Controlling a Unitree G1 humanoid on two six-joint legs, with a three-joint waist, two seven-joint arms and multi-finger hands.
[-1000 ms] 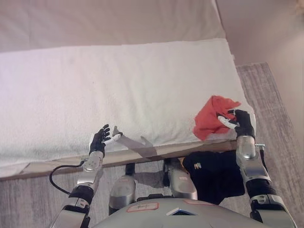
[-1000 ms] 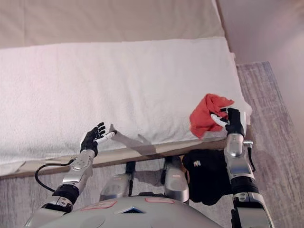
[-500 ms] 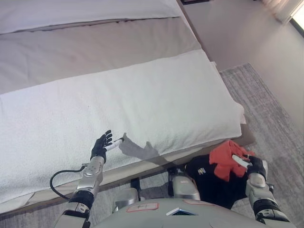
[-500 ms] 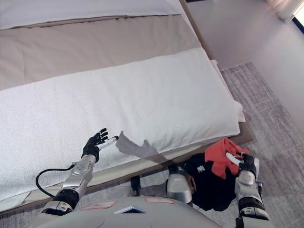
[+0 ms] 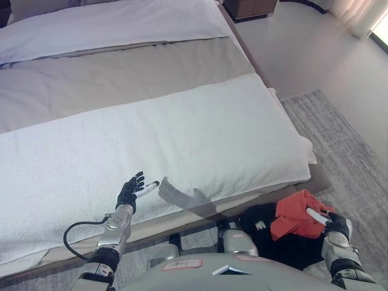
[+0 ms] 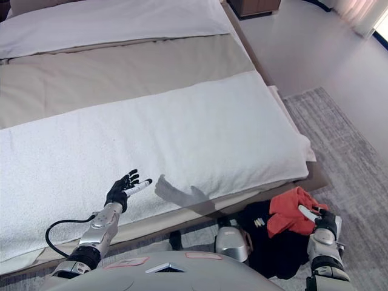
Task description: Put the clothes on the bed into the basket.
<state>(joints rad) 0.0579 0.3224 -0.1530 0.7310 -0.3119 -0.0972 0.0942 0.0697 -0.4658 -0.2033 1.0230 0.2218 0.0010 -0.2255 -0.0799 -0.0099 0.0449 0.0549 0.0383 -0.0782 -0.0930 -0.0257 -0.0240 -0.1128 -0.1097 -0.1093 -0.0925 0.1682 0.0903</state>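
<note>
right hand (image 5: pixel 335 227) clutching red garment (image 5: pixel 298 214) lower right – over dark basket (image 5: pixel 273 233) | left hand (image 5: pixel 129 193) relaxed, idle lower left | risk – cloth drapes the rim, could slide onto floor

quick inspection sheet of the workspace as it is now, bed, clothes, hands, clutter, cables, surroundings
surface: bed with a white towel-like cover across its near end; no clothes seen on it
job's things: red cloth held over a black basket on the floor by the bed's near edge
clutter: nothing seen
hands: right hand curled on the red cloth; left hand open above the cover's near edge
cables: black cable looping from the left forearm
surroundings: grey rug, pale floor, dark wooden furniture at the top
</note>
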